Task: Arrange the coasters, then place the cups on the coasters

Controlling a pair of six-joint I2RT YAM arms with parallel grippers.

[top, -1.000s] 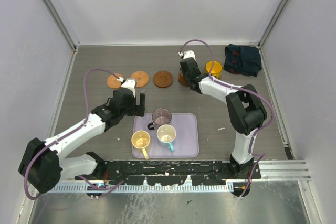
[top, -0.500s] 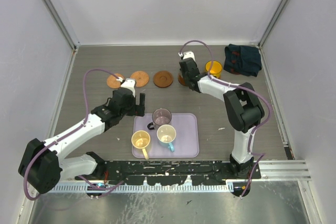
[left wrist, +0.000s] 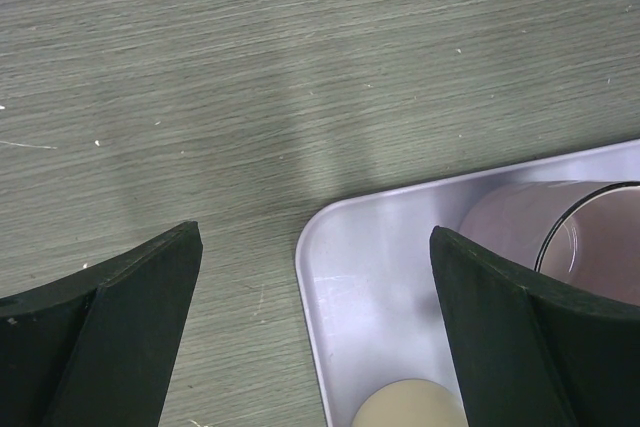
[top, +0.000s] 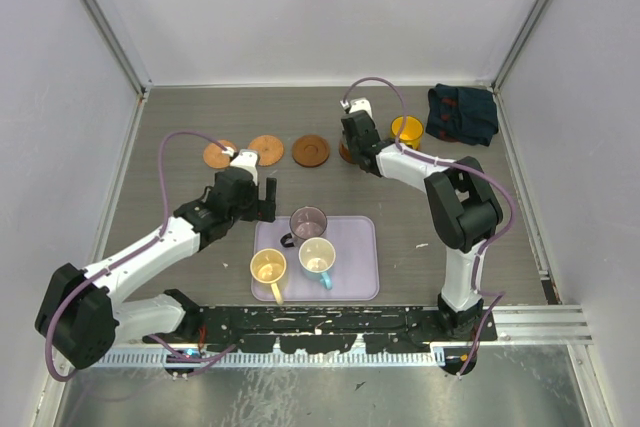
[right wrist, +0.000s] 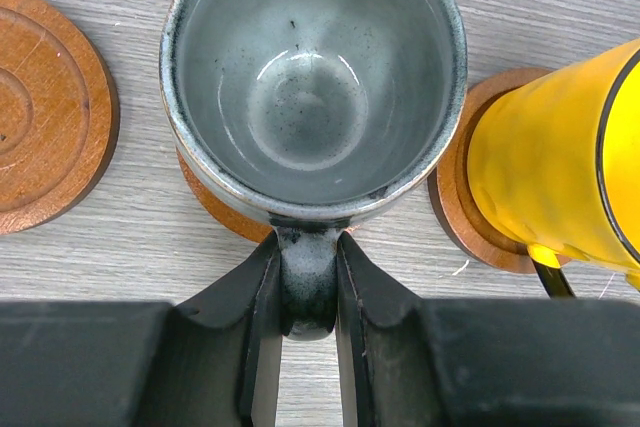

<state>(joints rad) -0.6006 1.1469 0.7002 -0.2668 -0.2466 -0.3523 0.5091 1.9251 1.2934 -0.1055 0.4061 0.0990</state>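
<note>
From above: three bare ringed coasters (top: 266,148) line the far desk (top: 200,117); the left tool (top: 262,197) gapes empty beside the lavender tray (top: 360,247). Left wrist: a translucent purple cup (left wrist: 560,227) on the tray. Right wrist alone shows the grey-green cup (right wrist: 312,77), speckled inside, over a coaster (right wrist: 210,202), handle pinched by the right tool (right wrist: 308,267).

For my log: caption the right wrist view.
Right jaws clamp the handle of the grey-green cup set over a coaster, yellow cup alongside.

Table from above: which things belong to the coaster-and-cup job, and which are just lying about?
Job: coasters; grey cup; yellow cup; purple cup; cream cup; blue-handled cup.
Lying about: dark cloth; tray.
</note>
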